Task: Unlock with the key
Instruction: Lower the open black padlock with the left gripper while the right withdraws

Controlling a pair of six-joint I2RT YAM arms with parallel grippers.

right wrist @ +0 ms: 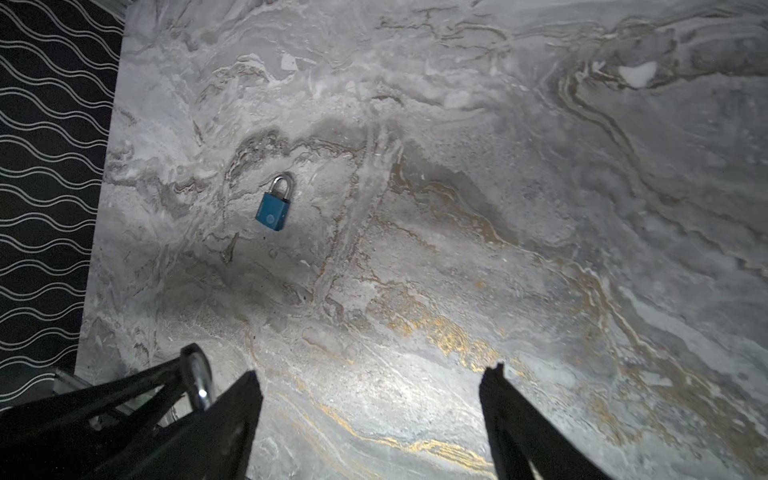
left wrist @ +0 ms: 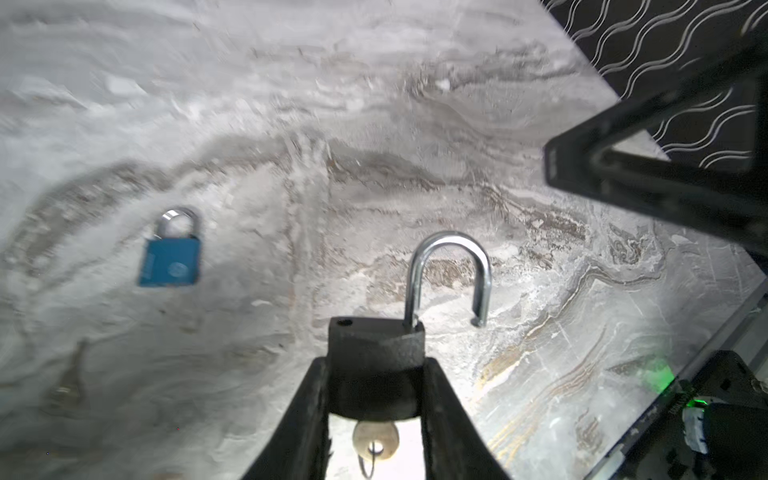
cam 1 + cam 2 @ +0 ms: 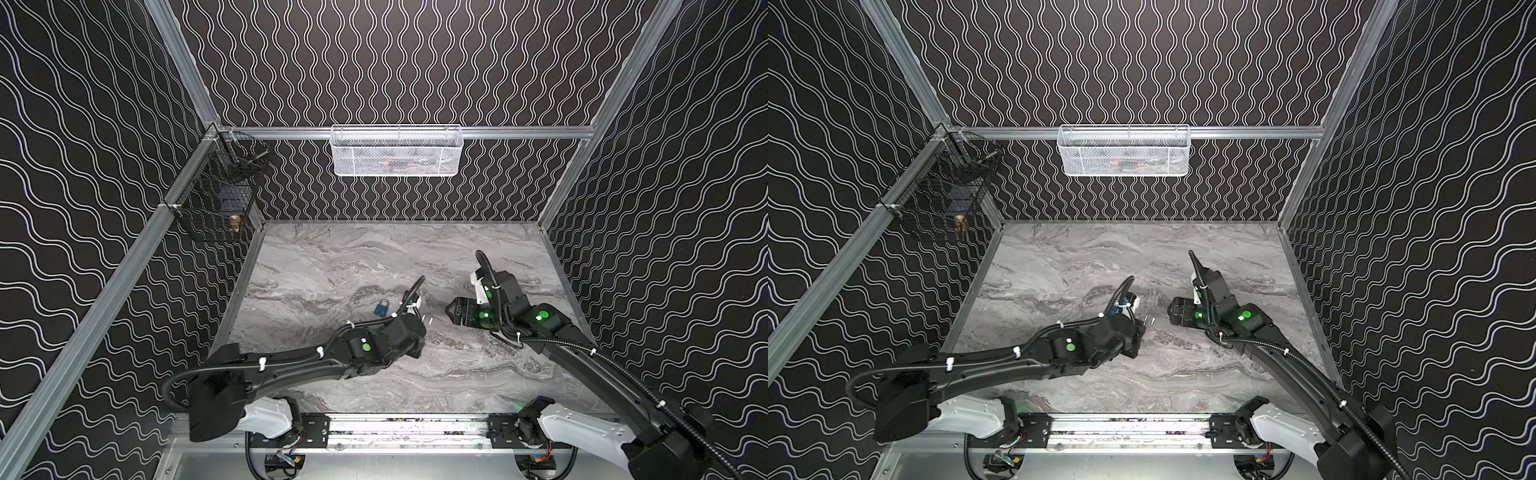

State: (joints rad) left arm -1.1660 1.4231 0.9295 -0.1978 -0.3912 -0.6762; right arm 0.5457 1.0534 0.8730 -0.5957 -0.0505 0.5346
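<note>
My left gripper [image 2: 376, 365] is shut on the body of a black padlock [image 2: 374, 345], held above the marble table. The padlock's silver shackle [image 2: 449, 266] has sprung open and swung to one side, its free end clear of the body. A brass key [image 2: 375, 440] sticks out of the padlock's underside between my fingers. In both top views only the shackle [image 3: 428, 320] [image 3: 1149, 320] shows past the left wrist. My right gripper [image 1: 372, 372] stands open and empty just right of the shackle [image 1: 198, 382], not touching it; it also shows in both top views [image 3: 451, 311] [image 3: 1173, 309].
A shut blue padlock [image 3: 381, 307] [image 2: 170, 259] [image 1: 273, 212] lies flat on the table behind the left gripper. What looks like a small key [image 1: 229, 248] lies near it. A white mesh basket [image 3: 397, 151] hangs on the back wall, a black wire basket [image 3: 216, 199] in the left corner.
</note>
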